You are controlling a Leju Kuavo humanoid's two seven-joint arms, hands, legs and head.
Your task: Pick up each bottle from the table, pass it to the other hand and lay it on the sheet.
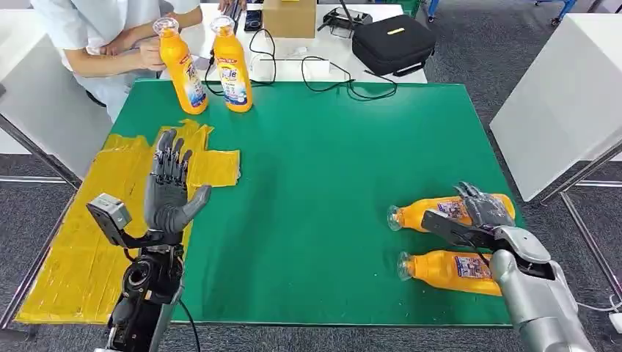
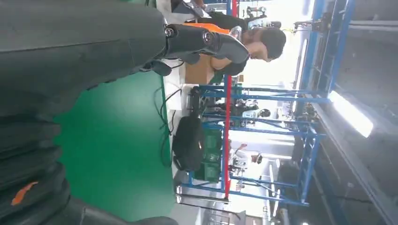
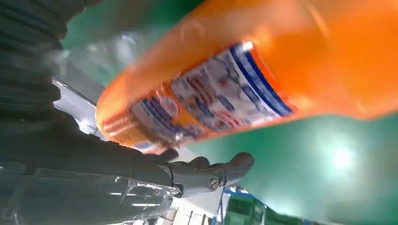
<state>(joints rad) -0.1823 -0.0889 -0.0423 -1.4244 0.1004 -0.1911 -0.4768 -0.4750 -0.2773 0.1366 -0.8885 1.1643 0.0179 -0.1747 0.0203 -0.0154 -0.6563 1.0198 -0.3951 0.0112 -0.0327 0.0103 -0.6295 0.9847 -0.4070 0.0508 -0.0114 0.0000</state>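
Two orange bottles lie on their sides at the right front of the green table (image 1: 330,169). My right hand (image 1: 480,213) rests over the farther lying bottle (image 1: 422,213), fingers draped across its label and thumb stretched out below it. In the right wrist view this bottle (image 3: 244,79) is very close, with one finger (image 3: 211,173) straight beside it and a gap between. The nearer lying bottle (image 1: 447,270) is untouched. My left hand (image 1: 170,187) is raised, holding nothing, fingers apart, over the yellow sheet (image 1: 81,242).
Two more orange bottles (image 1: 183,70) (image 1: 232,66) stand upright at the back left; a person's hand (image 1: 150,53) holds the left one. Behind the mat are cables (image 1: 330,77), a black bag (image 1: 392,42) and a cardboard box (image 1: 288,16). A white table (image 1: 557,95) stands to the right.
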